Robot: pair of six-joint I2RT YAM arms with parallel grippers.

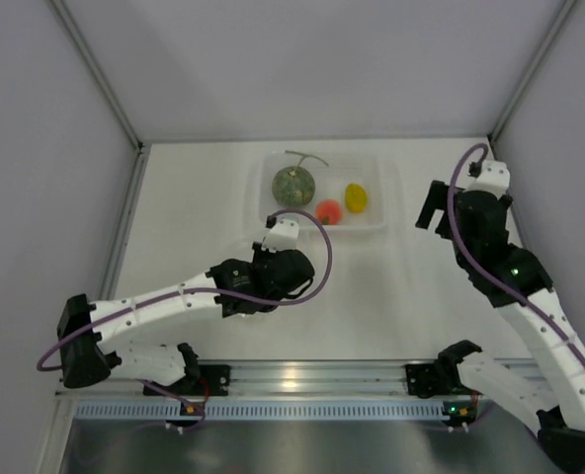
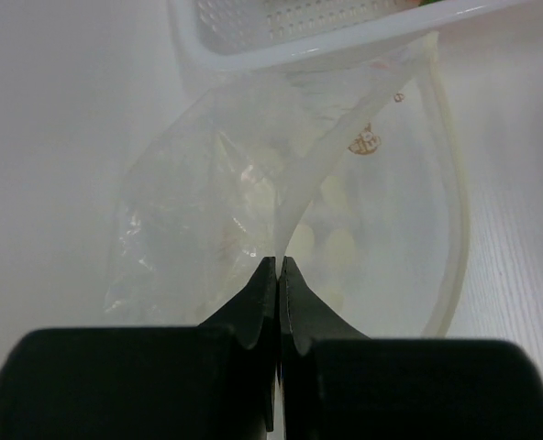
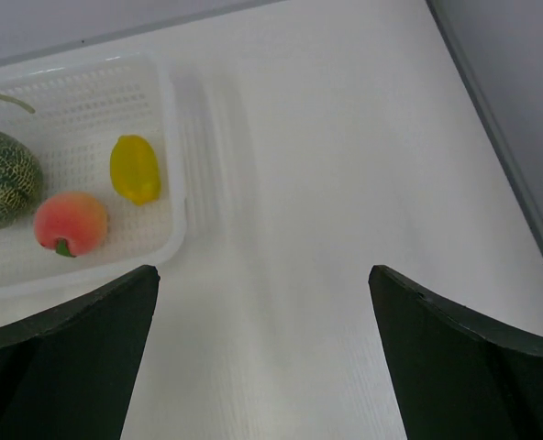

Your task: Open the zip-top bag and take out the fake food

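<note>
The zip-top bag hangs crumpled and clear over the white table, just in front of the tub. My left gripper is shut on a raised fold of its plastic. The fake food lies in the tub: a mottled green melon, a yellow fruit and an orange-red fruit. In the right wrist view the melon, yellow fruit and orange-red fruit sit at the left. My right gripper hangs open over bare table to the right of the tub, holding nothing.
The white perforated tub stands at the back middle of the table, and its near rim touches the bag's far edge. Grey walls close in the table on the left, back and right. The right arm stands near the right wall.
</note>
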